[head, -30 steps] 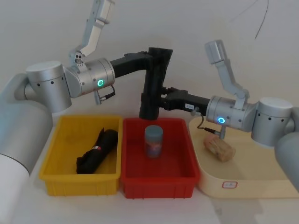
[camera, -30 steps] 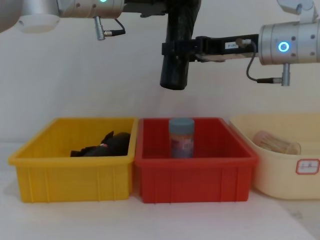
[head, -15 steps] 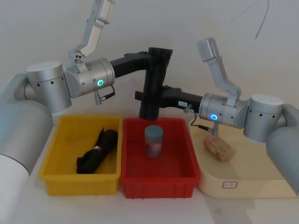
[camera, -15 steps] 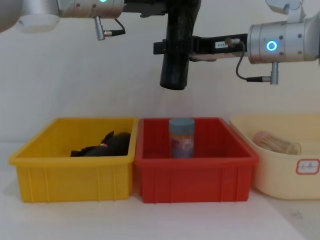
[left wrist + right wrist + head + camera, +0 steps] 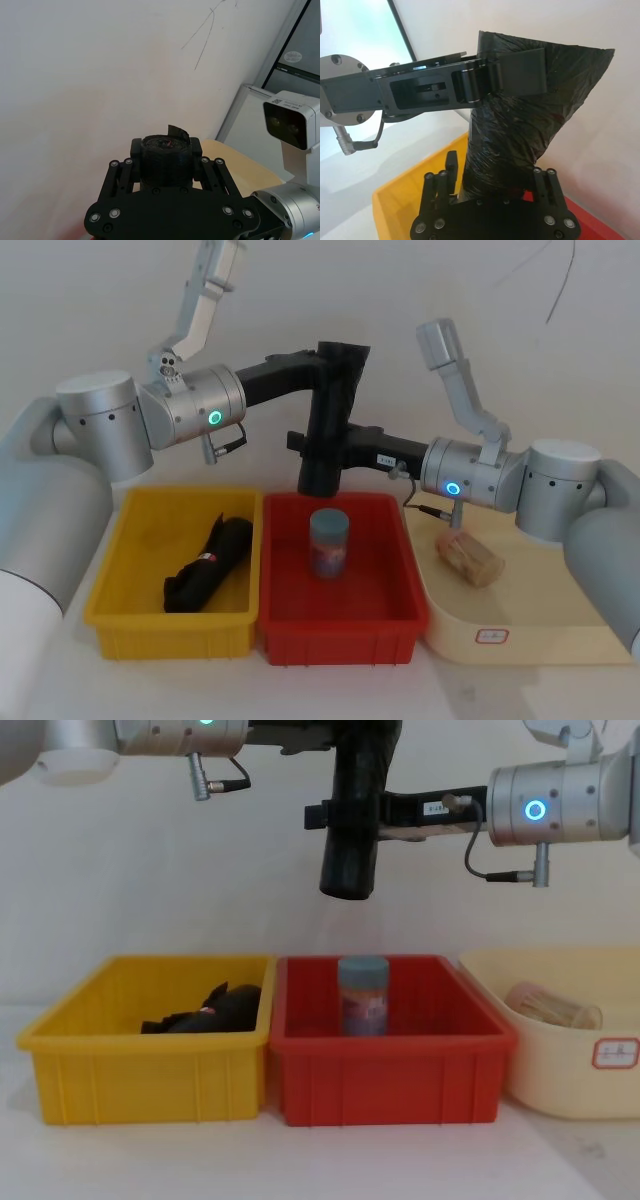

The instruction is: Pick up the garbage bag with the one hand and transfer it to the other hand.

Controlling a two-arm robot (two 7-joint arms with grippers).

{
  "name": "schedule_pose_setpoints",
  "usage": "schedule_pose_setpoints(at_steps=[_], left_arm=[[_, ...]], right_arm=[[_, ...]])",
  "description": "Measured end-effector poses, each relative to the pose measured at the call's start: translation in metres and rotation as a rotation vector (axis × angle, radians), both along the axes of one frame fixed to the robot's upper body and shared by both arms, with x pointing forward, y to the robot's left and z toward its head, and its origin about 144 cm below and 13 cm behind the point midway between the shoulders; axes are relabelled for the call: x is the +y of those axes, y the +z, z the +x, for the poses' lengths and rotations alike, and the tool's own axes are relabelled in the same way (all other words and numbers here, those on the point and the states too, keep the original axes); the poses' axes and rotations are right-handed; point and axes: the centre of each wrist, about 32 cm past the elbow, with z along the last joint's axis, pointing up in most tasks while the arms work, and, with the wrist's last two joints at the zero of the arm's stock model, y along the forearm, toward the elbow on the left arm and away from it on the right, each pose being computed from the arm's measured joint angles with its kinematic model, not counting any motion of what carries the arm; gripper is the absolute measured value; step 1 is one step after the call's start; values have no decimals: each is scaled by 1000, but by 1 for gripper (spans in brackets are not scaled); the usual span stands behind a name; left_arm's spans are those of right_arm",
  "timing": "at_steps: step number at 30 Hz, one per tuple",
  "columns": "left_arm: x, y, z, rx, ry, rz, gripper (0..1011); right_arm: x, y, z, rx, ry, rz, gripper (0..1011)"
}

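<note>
My left gripper [image 5: 340, 358] is up high over the bins, jaws clamped on the top end of the garbage bag [image 5: 328, 425], and the bag hangs down upright in the air above the back of the red bin [image 5: 385, 615], well clear of it. In the right wrist view I see one left finger [image 5: 520, 65] pressed flat across the crinkled black plastic of the bag [image 5: 520, 135] near its flared top. In the left wrist view the roll's end [image 5: 165, 150] sits between my two linkages, squeezed from both sides. My right gripper [image 5: 318, 445] reaches in from the right at mid-height of the bag, lower than the left grip; its jaws are apart, one finger on each side of the roll, and I cannot tell whether they touch the plastic. From the chest view the bag [image 5: 355, 815] hangs straight, its bottom end free above the red bin [image 5: 390, 1070], with the right gripper [image 5: 345, 815] crossing it level. Inside the red bin stands a blue-grey canister [image 5: 328, 543], upright, directly under the bag. The yellow bin [image 5: 120, 625] to the left holds a crumpled black lump [image 5: 208, 565]. The cream tray [image 5: 520, 640] to the right holds a pale ribbed cylinder [image 5: 468, 558] lying on its side.
</note>
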Motion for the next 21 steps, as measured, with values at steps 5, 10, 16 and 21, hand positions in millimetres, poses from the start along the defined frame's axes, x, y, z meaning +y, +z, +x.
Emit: schedule_pose_setpoints(at_steps=[5, 10, 16, 21], left_arm=[[0, 0, 0, 0, 0, 0, 539], [0, 0, 0, 0, 0, 0, 539], [0, 0, 0, 0, 0, 0, 540], [0, 0, 0, 0, 0, 0, 539]], right_arm=[[0, 0, 0, 0, 0, -1, 619], [1, 0, 1, 0, 0, -1, 594], [1, 0, 1, 0, 0, -2, 594], [1, 0, 1, 0, 0, -2, 594]])
